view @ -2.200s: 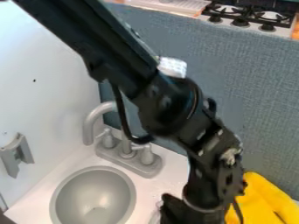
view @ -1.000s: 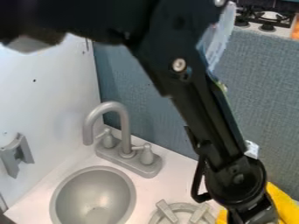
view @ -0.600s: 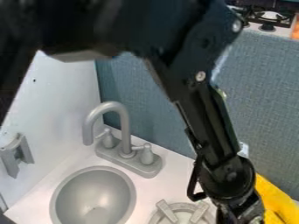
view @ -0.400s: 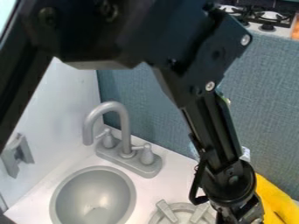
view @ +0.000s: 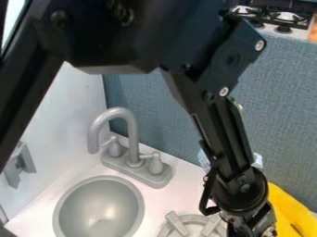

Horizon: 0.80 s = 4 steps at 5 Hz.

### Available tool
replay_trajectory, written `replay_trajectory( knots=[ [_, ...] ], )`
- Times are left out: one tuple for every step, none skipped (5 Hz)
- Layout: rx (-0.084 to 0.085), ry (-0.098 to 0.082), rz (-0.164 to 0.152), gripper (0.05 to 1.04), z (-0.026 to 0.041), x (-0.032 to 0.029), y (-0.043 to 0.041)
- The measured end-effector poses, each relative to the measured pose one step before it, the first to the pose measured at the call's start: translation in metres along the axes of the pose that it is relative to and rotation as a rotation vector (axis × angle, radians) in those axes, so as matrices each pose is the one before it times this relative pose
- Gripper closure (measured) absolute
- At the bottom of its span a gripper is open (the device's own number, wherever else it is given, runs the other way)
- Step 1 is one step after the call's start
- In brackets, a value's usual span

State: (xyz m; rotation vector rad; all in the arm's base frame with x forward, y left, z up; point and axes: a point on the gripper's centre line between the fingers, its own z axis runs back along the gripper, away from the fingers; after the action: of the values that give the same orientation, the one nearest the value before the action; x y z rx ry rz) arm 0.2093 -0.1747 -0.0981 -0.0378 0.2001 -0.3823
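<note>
Pincer [view: 255, 227] low down, yellow cloth [view: 288, 209] beside

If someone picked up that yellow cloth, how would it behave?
The yellow cloth would probably flop, since it lies in soft, rounded folds. It looks light for its size, and its creases suggest it would bunch rather than roll.

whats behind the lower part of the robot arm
Part of a yellow item sticks out past the arm, and a blue-grey panel stands beyond. Whatever is directly behind the arm is covered.
</note>
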Motion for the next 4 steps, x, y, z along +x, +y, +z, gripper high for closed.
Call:
replay_trajectory(
  knots=[
    [-0.0094,-0.0298,-0.0113,0.489,0.0144,-0.00774,-0.00029],
    [-0.0001,-0.0472,0.0003,0.49,0.03528,-0.0014,-0.0023],
    [0.0376,-0.0477,0.0533,0.49,0.03552,-0.00089,0.01516],
    [0.0225,0.0015,0.0971,0.49,0.00374,0.00524,0.03653]
  ],
)
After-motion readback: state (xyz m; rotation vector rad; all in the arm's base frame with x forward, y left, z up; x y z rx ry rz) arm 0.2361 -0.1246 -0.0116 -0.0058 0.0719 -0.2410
